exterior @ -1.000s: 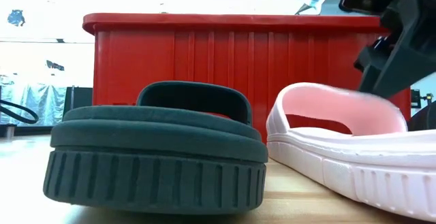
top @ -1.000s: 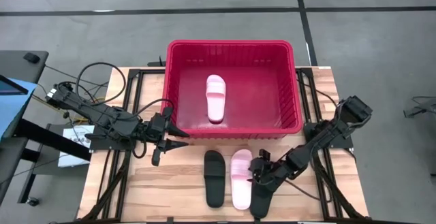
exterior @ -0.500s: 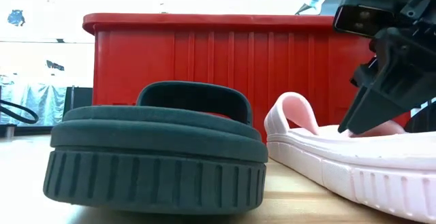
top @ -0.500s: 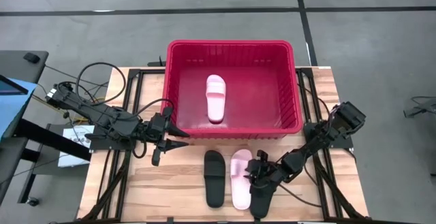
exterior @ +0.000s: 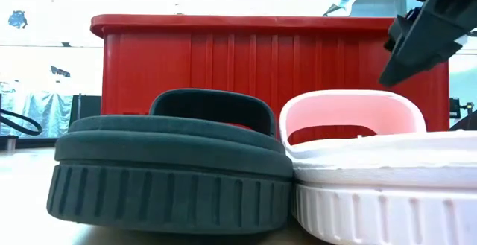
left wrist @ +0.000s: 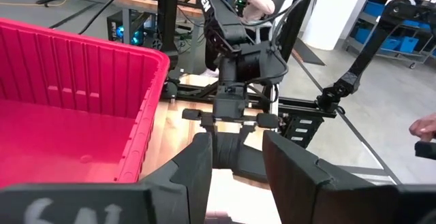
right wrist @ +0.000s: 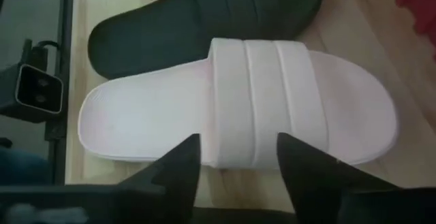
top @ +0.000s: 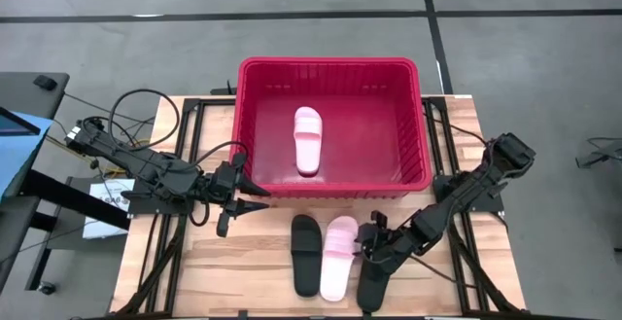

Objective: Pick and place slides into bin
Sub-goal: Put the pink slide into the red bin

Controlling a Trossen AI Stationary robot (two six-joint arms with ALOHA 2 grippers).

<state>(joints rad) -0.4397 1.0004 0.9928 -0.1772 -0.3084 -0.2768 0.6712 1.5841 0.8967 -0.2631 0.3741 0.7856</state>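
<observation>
The red bin (top: 421, 164) stands at the table's far middle, with one pale pink slide (top: 308, 139) lying flat inside. On the table in front of it a black slide (top: 305, 254) and a pink slide (top: 335, 258) lie sole down, side by side and touching. A second black slide (top: 371, 285) lies partly under my right arm. My right gripper (top: 366, 246) is open and hovers just right of and above the pink slide's strap (right wrist: 262, 101). My left gripper (top: 255, 199) is open and empty by the bin's near left corner.
Black frame rails (top: 185, 164) run along both sides of the wooden tabletop (top: 253, 271). The bin's near wall (exterior: 246, 66) rises right behind the slides. A person's hand (left wrist: 426, 125) shows beyond the table in the left wrist view.
My right gripper dipped onto the pink slide's strap, squashing it, then rose clear. The pink slide has slid toward the table's left and turned slightly, now lying against the black slide, and its strap stands arched again.
</observation>
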